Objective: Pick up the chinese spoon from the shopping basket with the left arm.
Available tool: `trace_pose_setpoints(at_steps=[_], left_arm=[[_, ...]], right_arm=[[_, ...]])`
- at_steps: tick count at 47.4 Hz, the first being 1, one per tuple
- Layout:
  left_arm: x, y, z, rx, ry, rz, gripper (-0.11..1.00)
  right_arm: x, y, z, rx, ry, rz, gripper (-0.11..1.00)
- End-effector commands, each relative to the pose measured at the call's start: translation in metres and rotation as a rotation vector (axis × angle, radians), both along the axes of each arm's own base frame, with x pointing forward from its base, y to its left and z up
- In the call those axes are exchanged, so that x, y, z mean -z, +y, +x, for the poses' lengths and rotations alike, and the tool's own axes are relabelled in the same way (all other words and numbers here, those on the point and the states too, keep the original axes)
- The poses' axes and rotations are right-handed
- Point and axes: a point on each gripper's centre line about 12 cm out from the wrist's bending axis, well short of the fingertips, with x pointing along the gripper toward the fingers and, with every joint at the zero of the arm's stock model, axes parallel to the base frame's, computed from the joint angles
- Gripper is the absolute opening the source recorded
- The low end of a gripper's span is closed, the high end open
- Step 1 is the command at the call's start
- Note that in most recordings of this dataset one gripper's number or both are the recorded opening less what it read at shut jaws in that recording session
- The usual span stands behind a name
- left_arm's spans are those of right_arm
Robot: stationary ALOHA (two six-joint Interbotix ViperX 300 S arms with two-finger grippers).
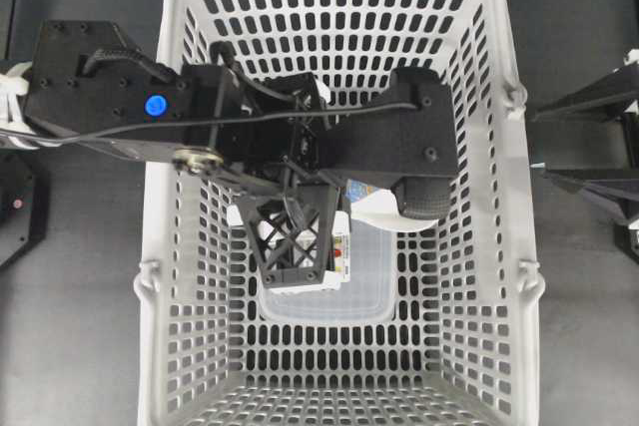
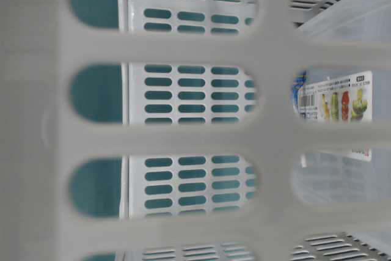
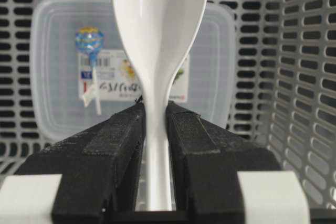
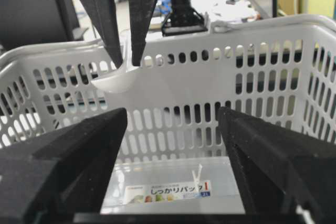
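Left gripper (image 3: 156,124) is pinching the chinese spoon (image 3: 157,40) by its handle, holding it aloft above the shopping basket (image 1: 499,276) floor, over the clear container (image 3: 52,72). Glossy narrow handle risks slipping or pivoting; dropping onto the lollipop (image 3: 90,45). Right gripper (image 4: 173,145) is sitting spread wide outside.

Spoon (image 3: 157,51) above container (image 3: 52,77) in basket (image 3: 304,77)

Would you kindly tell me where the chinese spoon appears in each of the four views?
Overhead: chinese spoon, centre-right, mostly hidden under the arm.
Table-level: not in it.
Left wrist: centre, clamped in the left hand.
Right wrist: upper left.
Shared landmark: the clear labelled container on the basket floor.
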Motion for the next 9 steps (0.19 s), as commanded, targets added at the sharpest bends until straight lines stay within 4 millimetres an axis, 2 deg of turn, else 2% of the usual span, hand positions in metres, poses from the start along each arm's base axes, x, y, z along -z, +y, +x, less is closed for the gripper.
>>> trace_pose_setpoints(at_steps=[1,9], left_arm=[[-0.0106,0.0014,-0.0030,-0.004,-0.029,-0.001,0.13],[-0.0107,0.0007,-0.0029,-0.003,-0.031,-0.002,0.13]], right_arm=[[-0.0028,0.0002,0.0012,-0.001,-0.008,0.003,0.68],[-0.0028,0.0002,0.0012,-0.001,-0.008,0.003,0.68]])
